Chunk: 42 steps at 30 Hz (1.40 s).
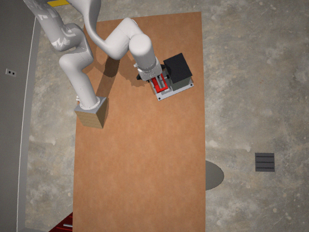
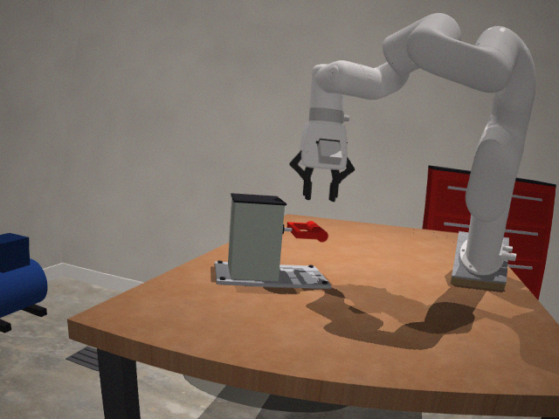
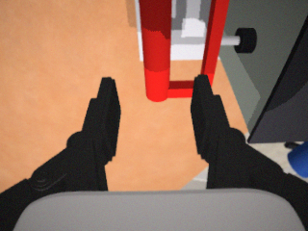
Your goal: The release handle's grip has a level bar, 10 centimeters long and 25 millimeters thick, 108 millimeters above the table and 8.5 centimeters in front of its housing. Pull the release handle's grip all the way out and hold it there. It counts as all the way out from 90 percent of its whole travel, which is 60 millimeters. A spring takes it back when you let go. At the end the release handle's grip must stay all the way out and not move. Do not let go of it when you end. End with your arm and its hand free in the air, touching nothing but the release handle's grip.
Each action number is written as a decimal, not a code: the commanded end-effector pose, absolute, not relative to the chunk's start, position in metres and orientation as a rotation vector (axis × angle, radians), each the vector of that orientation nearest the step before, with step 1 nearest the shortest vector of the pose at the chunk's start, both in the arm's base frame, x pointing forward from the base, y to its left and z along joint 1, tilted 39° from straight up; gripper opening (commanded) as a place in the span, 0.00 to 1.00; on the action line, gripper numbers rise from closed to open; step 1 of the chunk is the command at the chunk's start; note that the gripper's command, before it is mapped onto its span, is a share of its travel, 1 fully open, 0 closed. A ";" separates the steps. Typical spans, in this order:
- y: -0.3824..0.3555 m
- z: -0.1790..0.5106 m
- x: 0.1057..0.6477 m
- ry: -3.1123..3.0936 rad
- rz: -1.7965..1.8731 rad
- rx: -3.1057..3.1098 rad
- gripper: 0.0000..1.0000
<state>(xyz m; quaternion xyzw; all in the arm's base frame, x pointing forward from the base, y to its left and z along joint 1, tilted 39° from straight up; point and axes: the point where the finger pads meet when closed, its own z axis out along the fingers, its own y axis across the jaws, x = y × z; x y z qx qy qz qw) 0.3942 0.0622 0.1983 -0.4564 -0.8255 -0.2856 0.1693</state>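
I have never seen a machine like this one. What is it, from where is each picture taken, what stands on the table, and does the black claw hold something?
The white machine is a robot arm with several joints, bolted to a block at the edge of a brown table. At its end is a gripper, a claw with two black fingers.

One picture looks straight down from above. One looks from the side, across the room. One comes from a camera on the arm's wrist, looking down past the fingers.

On the table stands a grey housing with a black top, on a metal base plate. A red release handle sticks out from its side on a thin rod.

The gripper holds nothing. Its fingers stand apart, in the air above the handle's round red bar, touching nothing.
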 end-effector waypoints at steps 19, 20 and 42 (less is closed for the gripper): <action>0.065 0.196 0.395 -2.349 -0.814 -1.298 0.53; 0.065 0.196 0.395 -2.349 -0.814 -1.298 0.53; 0.081 0.176 0.395 -2.349 -0.814 -1.298 0.53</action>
